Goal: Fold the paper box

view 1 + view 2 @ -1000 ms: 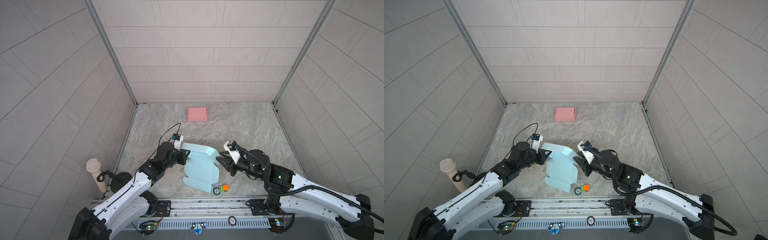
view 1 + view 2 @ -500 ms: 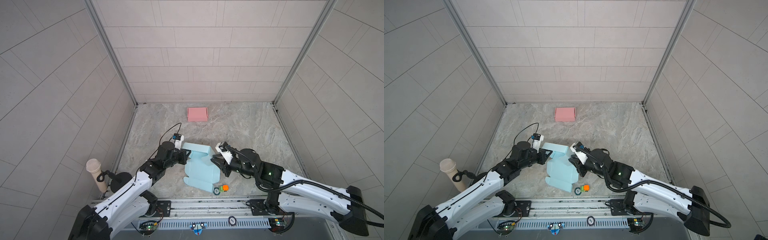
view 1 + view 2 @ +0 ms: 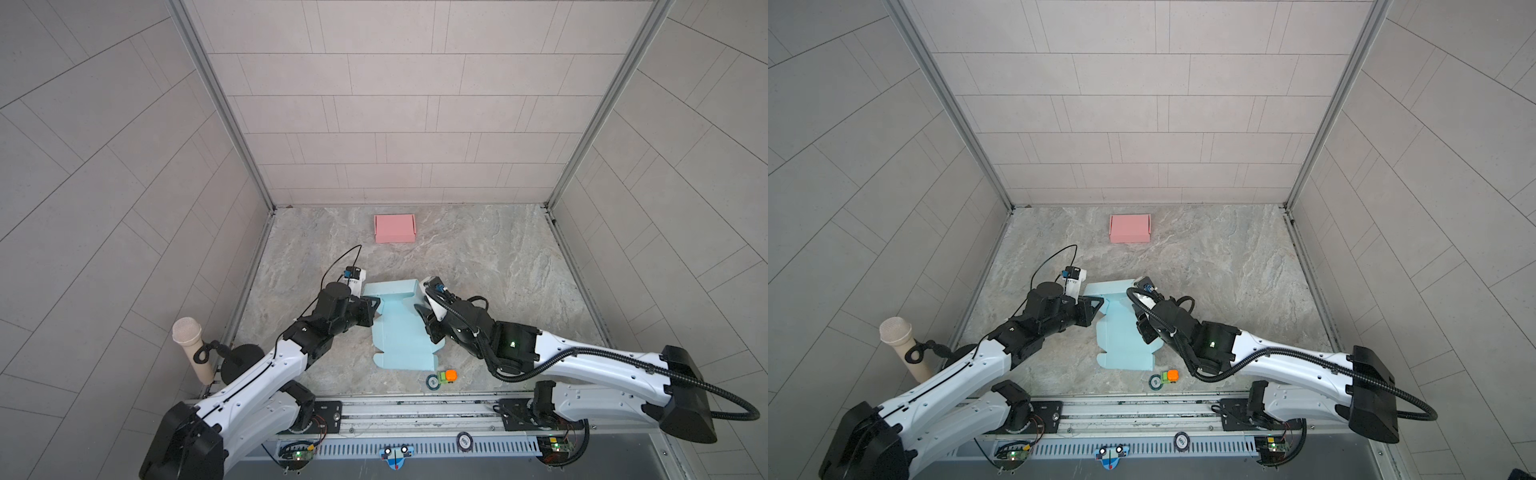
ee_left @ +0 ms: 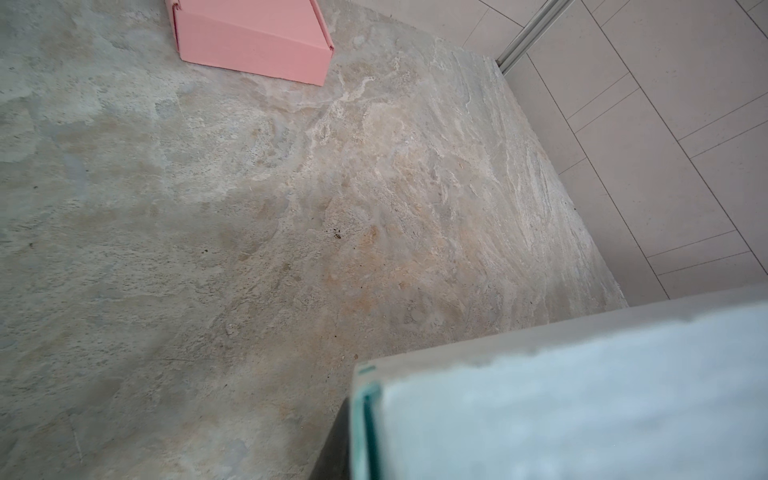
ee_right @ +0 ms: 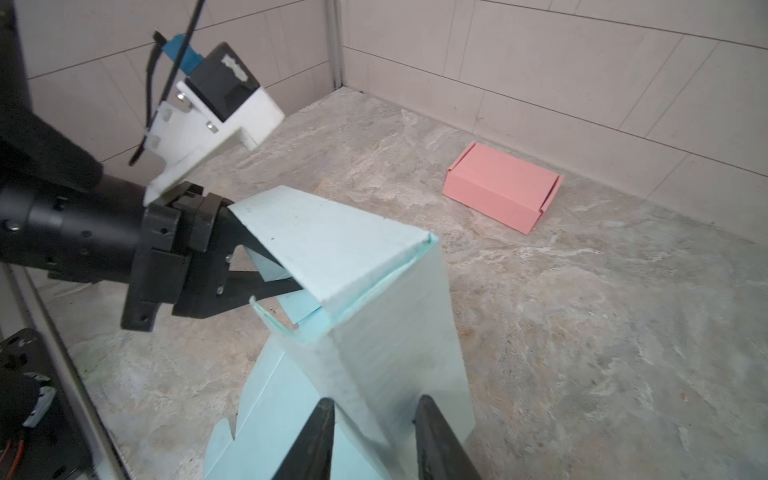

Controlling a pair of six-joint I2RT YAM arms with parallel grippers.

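- Nearest, by the front edge of the stone-patterned tabletop [image 3: 498, 257]: small orange-and-green block [image 3: 448, 375] touching a dark teal ring [image 3: 433, 382].
- Off to the left at about that depth, beyond the table edge: beige microphone [image 3: 188, 332], upright on a stand.
- Just behind the block: light blue paper box [image 3: 399, 336], partly folded, in the near middle of the table between both arms. Near half flat on the stone with flaps spread; far end raised into an upright wall and a slanted top panel, clearest in the right wrist view.
- At the box's left side: left gripper [image 3: 374, 309], fingers closed on the edge of the raised panel, holding it tilted. In the left wrist view, a corner of the box at the lower right, blurred and close up, hiding those fingers.
- At the box's right side: right gripper [image 3: 426, 324], reaching in over the sheet. Fingers [image 5: 324, 419] parted in the right wrist view, blue wall showing between them; contact with it impossible to judge.
- Farther back, well apart from everything else and near the back wall: closed pink paper box [image 3: 395, 228], flat on the table.
- Farthest: pale tiled walls [image 3: 395, 104] on three sides.
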